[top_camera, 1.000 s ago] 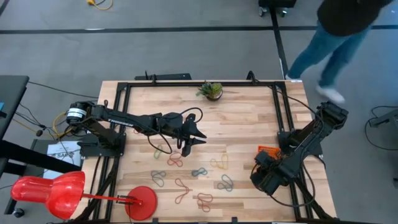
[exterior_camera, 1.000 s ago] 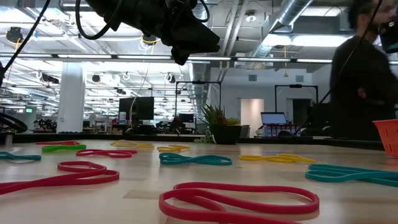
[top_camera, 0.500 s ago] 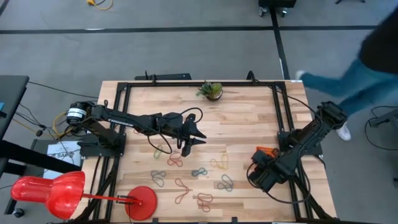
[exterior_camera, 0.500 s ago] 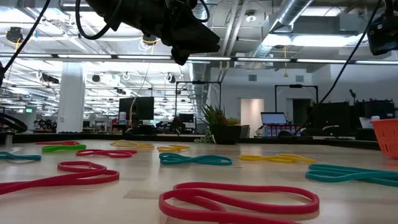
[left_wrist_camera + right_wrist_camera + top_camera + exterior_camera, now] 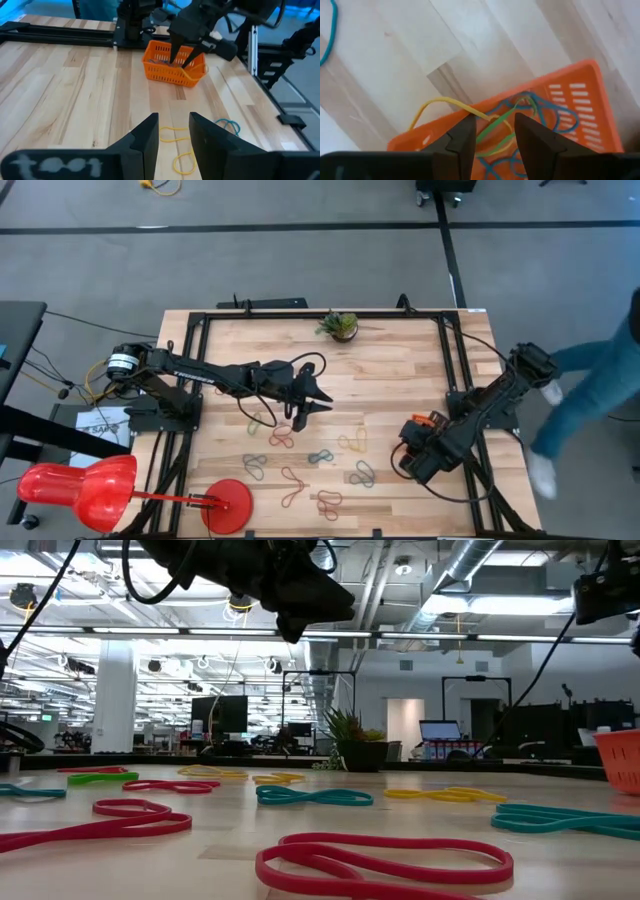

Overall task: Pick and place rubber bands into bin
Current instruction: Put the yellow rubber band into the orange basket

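Apart from a blurred white marking on my left gripper, no legible text, labels, brands or numbers anywhere. A white sheet (image 5: 98, 423) beside the table's left edge carries dark print, too small to read. Screens in the room behind the table glow, but nothing on them can be made out.
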